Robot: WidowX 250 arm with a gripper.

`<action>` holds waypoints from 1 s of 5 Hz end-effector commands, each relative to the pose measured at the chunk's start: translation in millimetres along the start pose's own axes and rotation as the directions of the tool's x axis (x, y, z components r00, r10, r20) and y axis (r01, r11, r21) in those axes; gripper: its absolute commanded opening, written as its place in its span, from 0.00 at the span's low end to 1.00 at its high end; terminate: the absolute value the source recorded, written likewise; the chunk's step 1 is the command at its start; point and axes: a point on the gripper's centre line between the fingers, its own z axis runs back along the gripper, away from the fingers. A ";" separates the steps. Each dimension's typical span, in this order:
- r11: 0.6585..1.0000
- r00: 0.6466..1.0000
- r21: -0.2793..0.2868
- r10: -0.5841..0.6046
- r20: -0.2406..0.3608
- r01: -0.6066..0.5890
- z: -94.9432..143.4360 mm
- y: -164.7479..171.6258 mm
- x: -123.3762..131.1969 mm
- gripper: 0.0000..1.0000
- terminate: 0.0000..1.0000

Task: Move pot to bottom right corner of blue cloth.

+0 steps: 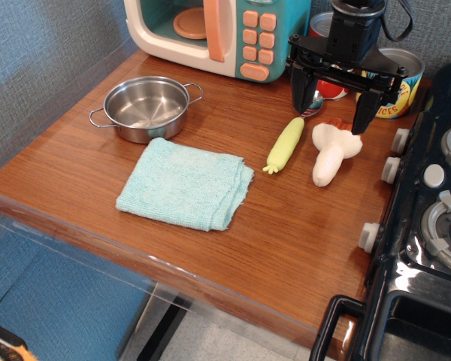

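Observation:
The small shiny steel pot point(145, 107) with two wire loop handles stands on the wooden table, just behind the far left corner of the light blue cloth point(185, 184) and touching or nearly touching its edge. The cloth lies flat and nothing is on it. My gripper point(332, 104) hangs at the back right, well to the right of the pot, above the toy food. Its two black fingers are spread wide and hold nothing.
A toy microwave point(218, 34) stands at the back. A spoon with a yellow-green handle and a white toy mushroom point(331, 154) lie under the gripper. Tin cans point(395, 83) stand behind it. A black toy stove point(428, 218) fills the right side.

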 end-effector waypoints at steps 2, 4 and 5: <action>0.999 0.999 -0.004 0.034 -0.004 -0.034 1.2 8.9 -0.9 1.00 0.00; 0.984 0.983 0.018 0.173 0.063 -0.175 11.0 86.0 7.8 1.00 0.00; 0.985 0.986 0.061 0.156 0.061 -0.160 -5.5 121.1 10.9 1.00 0.00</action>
